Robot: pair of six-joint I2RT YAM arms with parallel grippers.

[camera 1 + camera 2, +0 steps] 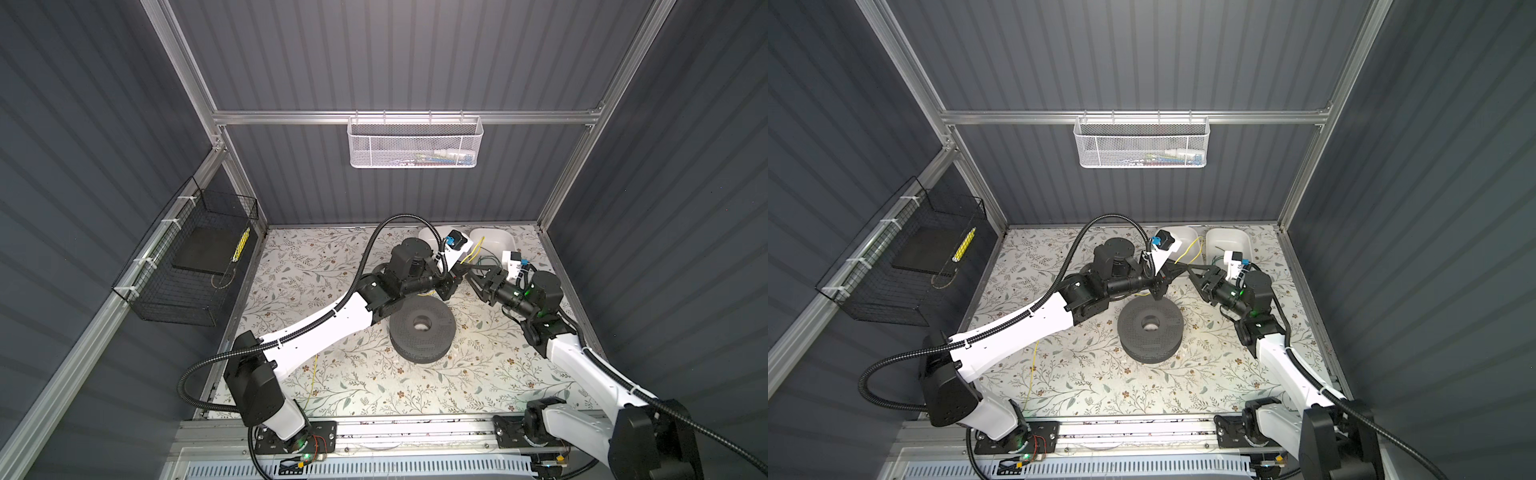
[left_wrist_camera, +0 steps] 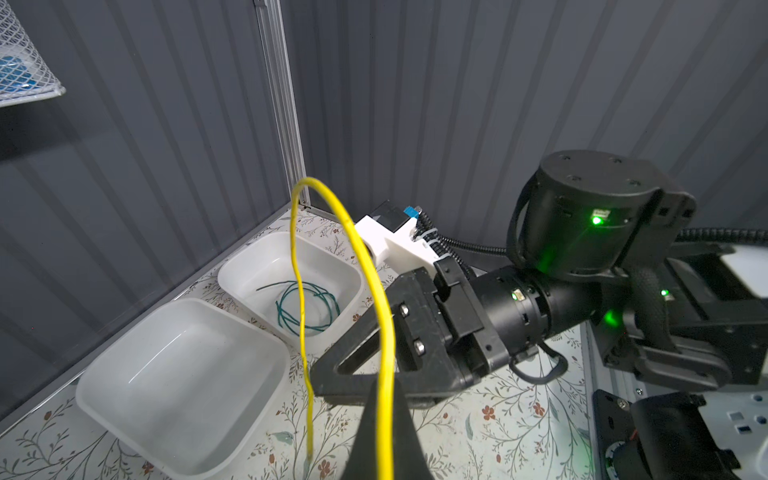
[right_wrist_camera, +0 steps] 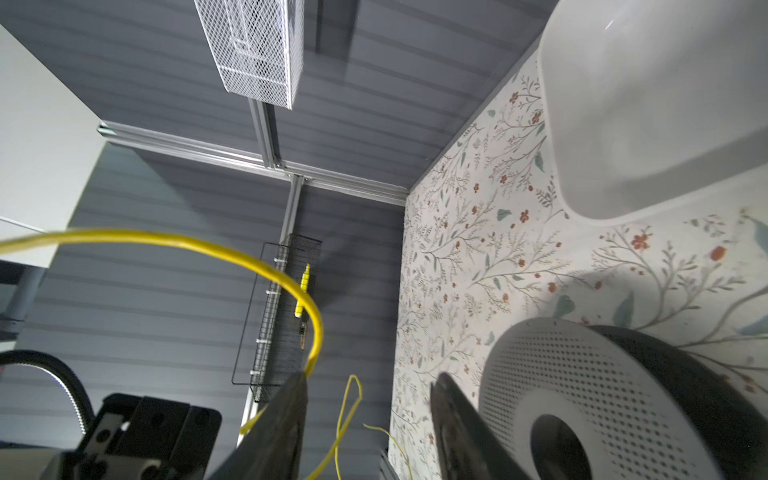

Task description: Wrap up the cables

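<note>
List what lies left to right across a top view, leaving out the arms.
Black wire basket on the left wall → dark grey perforated spool → rightmost white plastic tub.

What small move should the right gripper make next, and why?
Probably shift the right gripper sideways and close on the yellow cable. The left gripper is shut on it; the right jaws stand open and the loop runs past one finger, not between them.
</note>
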